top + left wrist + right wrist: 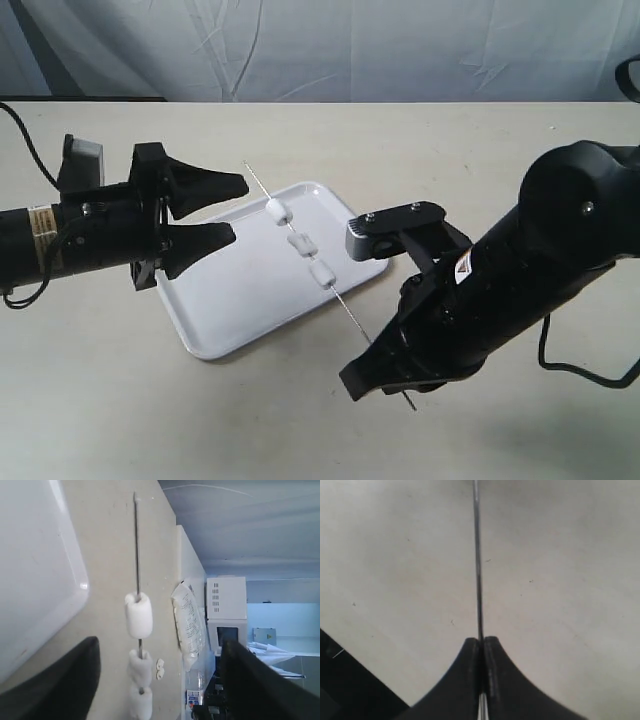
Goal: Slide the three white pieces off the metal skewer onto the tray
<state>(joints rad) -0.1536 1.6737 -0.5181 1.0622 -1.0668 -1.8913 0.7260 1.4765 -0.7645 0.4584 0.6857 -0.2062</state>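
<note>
With fingers pressed together, the right gripper (481,642) pinches the thin, likely slippery skewer (350,314); the wide-spread left gripper (240,208) should lightly squeeze the 3 apparently soft pieces (300,243).

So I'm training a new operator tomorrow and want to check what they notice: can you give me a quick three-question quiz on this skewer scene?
1. True or false: the right gripper is shut on the metal skewer.
2. How many white pieces are threaded on the skewer? A) one B) two C) three
3. Fill in: the left gripper, near the tray, has its jaws ____.
Key: 1 true; 2 C; 3 open.
</note>
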